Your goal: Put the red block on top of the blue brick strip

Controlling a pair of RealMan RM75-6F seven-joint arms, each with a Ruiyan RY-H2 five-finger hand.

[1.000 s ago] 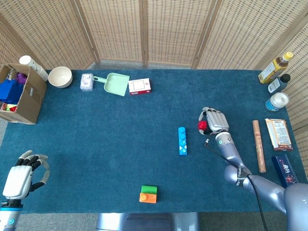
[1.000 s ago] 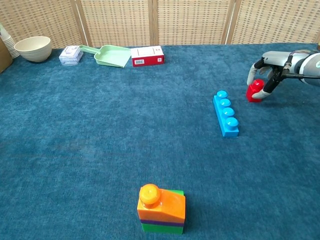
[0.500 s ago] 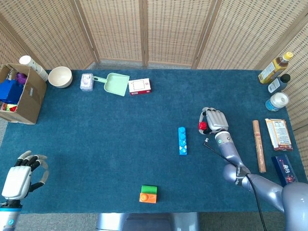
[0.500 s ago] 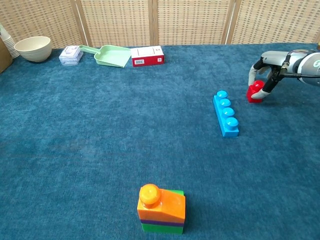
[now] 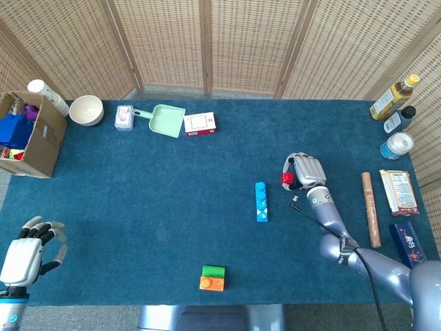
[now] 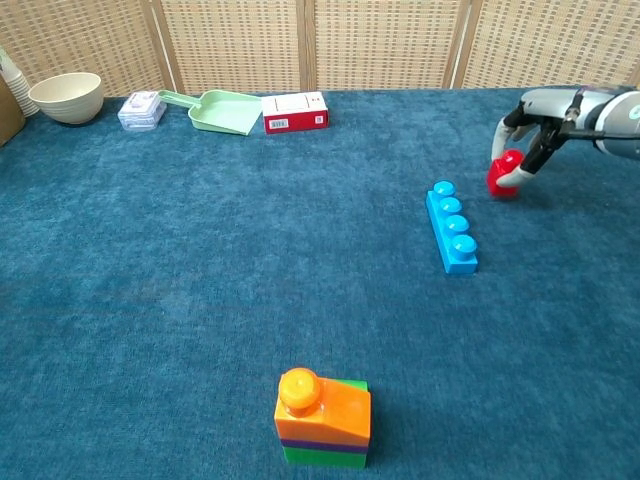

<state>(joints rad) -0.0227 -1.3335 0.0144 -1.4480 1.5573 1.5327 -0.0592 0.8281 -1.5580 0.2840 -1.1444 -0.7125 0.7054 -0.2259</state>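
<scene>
While the right hand (image 6: 540, 120) pinches the red block (image 6: 503, 175) (tilted), it sits at two o'clock from the blue brick strip (image 6: 452, 226), near it; the left hand (image 5: 27, 249) rests with fingers spread.

light: bright, even | shadows: faint, soft | glare: none | focus: sharp both views

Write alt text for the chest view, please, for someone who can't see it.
The robot's right hand pinches a small red block at the right of a blue-carpeted table, just beyond a blue brick strip. An orange and green block stack stands near the front; a bowl, green dustpan and red-and-white box line the far edge.
</scene>
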